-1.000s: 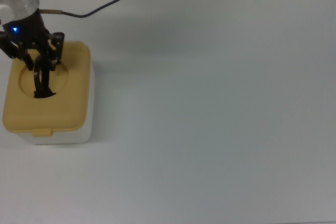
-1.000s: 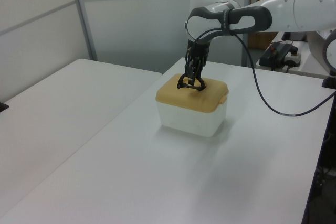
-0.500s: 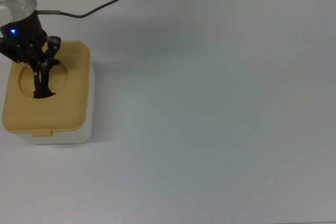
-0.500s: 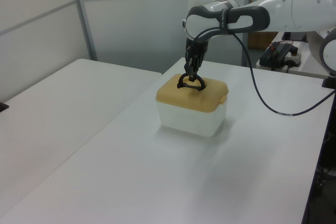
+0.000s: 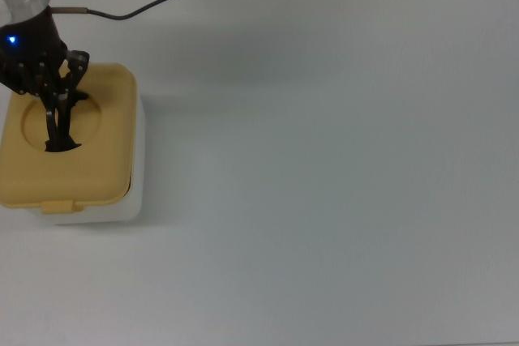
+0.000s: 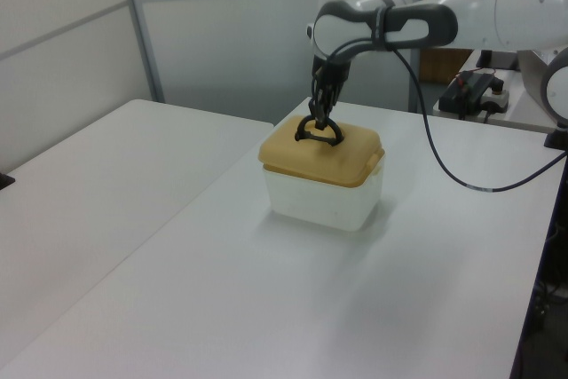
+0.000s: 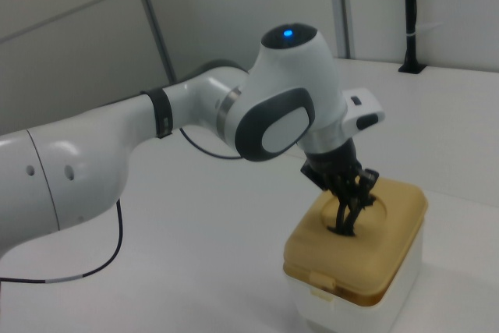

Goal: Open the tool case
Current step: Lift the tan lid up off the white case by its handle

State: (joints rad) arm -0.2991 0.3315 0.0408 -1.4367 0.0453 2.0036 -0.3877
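The tool case [image 5: 93, 172] stands at the top view's left edge: a white box [image 6: 324, 200] under a tan-yellow lid [image 6: 344, 159] with a round recess. A small latch tab [image 5: 55, 207] sits on the lid's near side. My gripper [image 5: 58, 103] comes down from above and is shut on the black handle [image 5: 55, 139], which stands up from the recess. In the left view the gripper [image 6: 320, 106] holds the handle [image 6: 319, 133] up, and the lid sits slightly raised off the box. The right view shows the gripper [image 7: 348, 202] over the lid [image 7: 378, 267].
A black cable [image 5: 154, 7] trails from the arm across the table's far side in the top view. In the left view a second white table [image 6: 89, 184] adjoins on the left, and the cable [image 6: 444, 161] hangs at the right. White tabletop [image 5: 324, 160] spreads to the top view's right.
The fingers closed on the black handle and the gripper rose. The lid came up a little off the white box and looks larger in the top view.
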